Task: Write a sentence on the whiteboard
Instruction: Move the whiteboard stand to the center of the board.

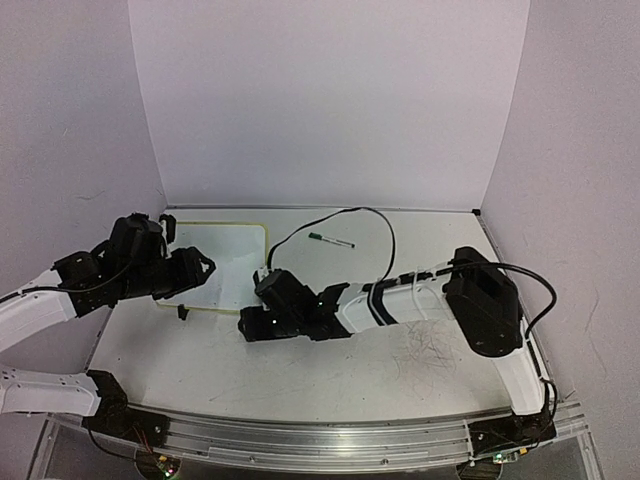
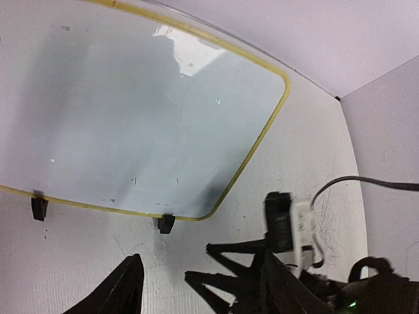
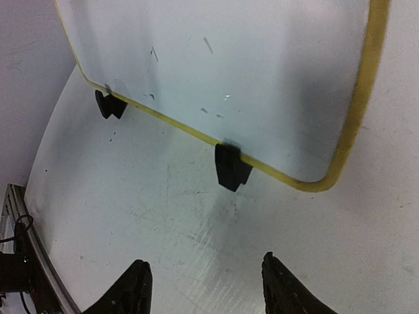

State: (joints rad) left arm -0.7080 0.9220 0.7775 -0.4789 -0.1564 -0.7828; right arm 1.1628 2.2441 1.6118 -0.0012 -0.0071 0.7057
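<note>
Whiteboard: flat on the table, directly ahead of both grippers, long near edge turned toward them. Pale-yellow frame unbroken round the corner in view. White surface marked with faint specks and short strokes, too small to read.

Left gripper: aimed at bare table just short of the board's near edge. Fingers spread well apart, with table top and the right gripper's fingers showing between them. Nothing held. One clip foot just ahead of the fingertips, a second off to their left, both on the near edge. Well above the table.

Right gripper: just short of the same near edge, by the board's right-hand corner. Jaws parted about as widely as the left pair; nothing gripped, nothing touched. Black clip foot straight ahead of the fingertips, rounded corner ahead and to the right. Seen from the left wrist, partly between the left fingers and apart from the board.

Marker: green-ended, lying on the table beyond the right forearm, well apart from both grippers and clear of the board.

Black cable: looped above the right arm.
</note>
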